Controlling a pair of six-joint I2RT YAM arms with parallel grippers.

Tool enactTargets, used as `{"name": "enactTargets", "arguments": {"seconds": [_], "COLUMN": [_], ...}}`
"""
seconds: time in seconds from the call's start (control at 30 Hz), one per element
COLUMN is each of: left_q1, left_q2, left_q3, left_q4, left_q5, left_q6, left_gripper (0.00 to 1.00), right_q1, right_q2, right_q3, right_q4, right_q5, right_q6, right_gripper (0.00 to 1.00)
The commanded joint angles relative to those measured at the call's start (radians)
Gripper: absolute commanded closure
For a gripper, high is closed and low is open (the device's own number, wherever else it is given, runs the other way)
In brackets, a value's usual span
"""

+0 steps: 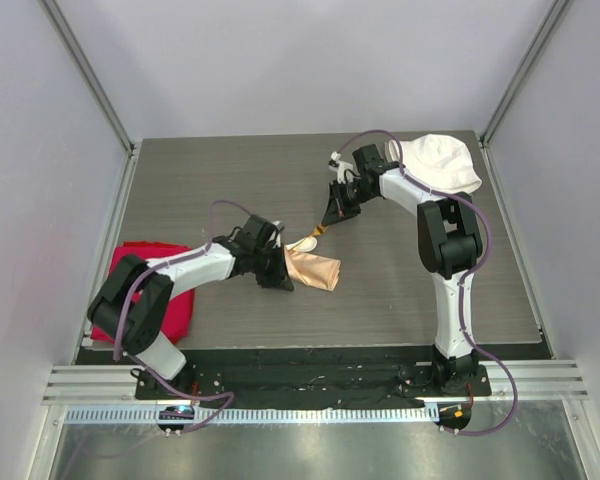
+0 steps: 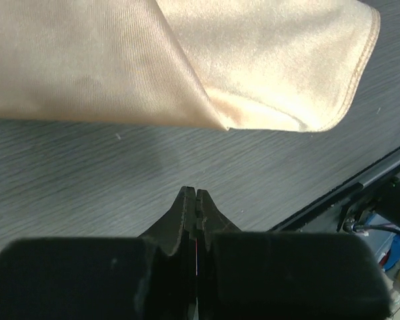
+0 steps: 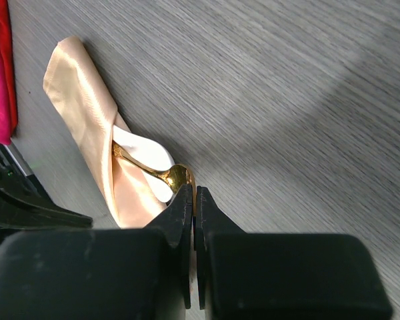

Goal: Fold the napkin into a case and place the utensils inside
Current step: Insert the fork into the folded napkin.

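On the table [image 1: 410, 270], case [image 1: 315, 270] with fork [image 3: 173, 177] and spoon [image 3: 143, 150] inside; left fingers [image 2: 187, 207] closed, empty; right fingers [image 3: 183, 213] closed on fork.

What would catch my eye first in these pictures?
A shiny peach napkin, folded narrow, lies in the middle with a gold fork and white spoon poking out; the right tool seems to pinch the fork's end. A bright red cloth lies near left, a white cloth far right.

No legible text or labels anywhere
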Motion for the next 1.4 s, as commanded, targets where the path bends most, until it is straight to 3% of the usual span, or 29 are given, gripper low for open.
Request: {"name": "enactTargets", "arguments": {"seconds": [0.0, 0.13, 0.5, 1.07, 1.27, 1.37], "left_q1": [-0.018, -0.033, -0.035, -0.027, -0.027, -0.012], "left_q2": [0.08, 0.179, 0.255, 0.34, 0.293, 0.191], "left_q3": [0.053, 0.112, 0.233, 0.423, 0.417, 0.406], "left_q4": [0.069, 0.091, 0.144, 0.055, 0.034, -0.071], "left_q5": [-0.042, -0.07, -0.157, -0.24, -0.176, -0.16], "left_q6": [-0.039, -0.05, -0.105, -0.101, -0.065, -0.02], "left_gripper": [1.0, 1.0, 1.0, 1.0, 0.99, 0.98], "right_q1": [0.009, 0.015, 0.021, 0.041, 0.044, 0.044], "right_q2": [-0.072, -0.095, -0.181, -0.224, -0.199, -0.201], "right_q3": [0.012, 0.001, -0.063, -0.174, -0.178, -0.189], "right_q4": [0.015, 0.015, 0.019, 0.093, 0.116, 0.117], "right_q5": [0.049, 0.07, 0.191, 0.213, 0.205, 0.211], "right_q6": [-0.006, 0.012, 0.136, 0.192, 0.164, 0.156], "right_gripper": [0.96, 0.96, 0.94, 0.94, 0.94, 0.94]}}
